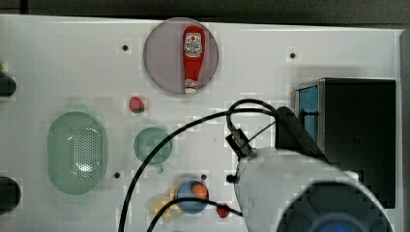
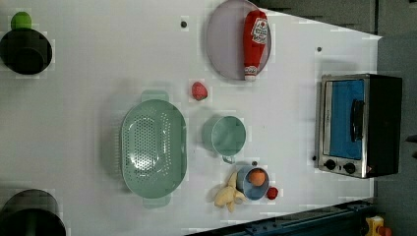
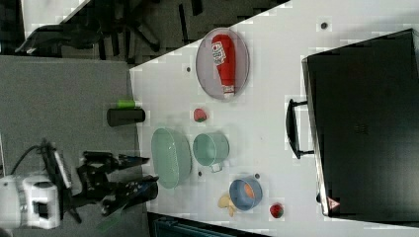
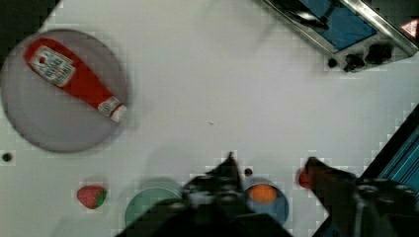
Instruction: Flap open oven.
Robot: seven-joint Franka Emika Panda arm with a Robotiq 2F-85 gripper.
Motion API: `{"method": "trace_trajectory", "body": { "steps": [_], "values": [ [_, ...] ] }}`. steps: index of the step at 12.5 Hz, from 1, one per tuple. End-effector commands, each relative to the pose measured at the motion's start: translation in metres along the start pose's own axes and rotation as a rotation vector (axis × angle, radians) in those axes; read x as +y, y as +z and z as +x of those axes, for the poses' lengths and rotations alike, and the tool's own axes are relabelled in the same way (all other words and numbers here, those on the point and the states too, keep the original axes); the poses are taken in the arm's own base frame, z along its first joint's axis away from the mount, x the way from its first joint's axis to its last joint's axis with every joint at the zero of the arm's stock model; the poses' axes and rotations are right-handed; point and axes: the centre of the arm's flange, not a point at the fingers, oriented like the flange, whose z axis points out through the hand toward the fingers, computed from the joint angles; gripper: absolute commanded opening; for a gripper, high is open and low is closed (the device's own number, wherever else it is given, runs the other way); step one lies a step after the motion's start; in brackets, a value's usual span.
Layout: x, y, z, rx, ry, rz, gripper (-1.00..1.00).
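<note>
Across the white table [image 2: 88,59] in the left view: a green colander [image 2: 153,147], a green cup [image 2: 224,135], a ketchup bottle [image 2: 255,42] lying on a grey plate [image 2: 223,44], and the oven [image 2: 359,125] near the left view's right edge, door closed. In the wrist view the end effector [image 4: 269,165] hangs above the table, fingers spread, holding nothing.

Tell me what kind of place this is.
Probably a lab bench set up as a mock kitchen: a white table with bolt holes, holding a toaster oven, a ketchup bottle on a plate, a colander and toy fruit.
</note>
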Motion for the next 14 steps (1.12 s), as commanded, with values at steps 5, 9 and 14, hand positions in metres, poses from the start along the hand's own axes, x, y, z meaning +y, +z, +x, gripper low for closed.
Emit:
{"method": "trace_trajectory", "body": {
  "steps": [5, 9, 14],
  "values": [
    [0.009, 0.033, 0.021, -0.036, -0.133, -0.024, -0.65],
    [0.039, 0.061, 0.063, -0.023, -0.468, 0.014, -0.65],
    [0.077, 0.116, 0.132, 0.003, -0.796, 0.027, -0.65]
  ]
}}
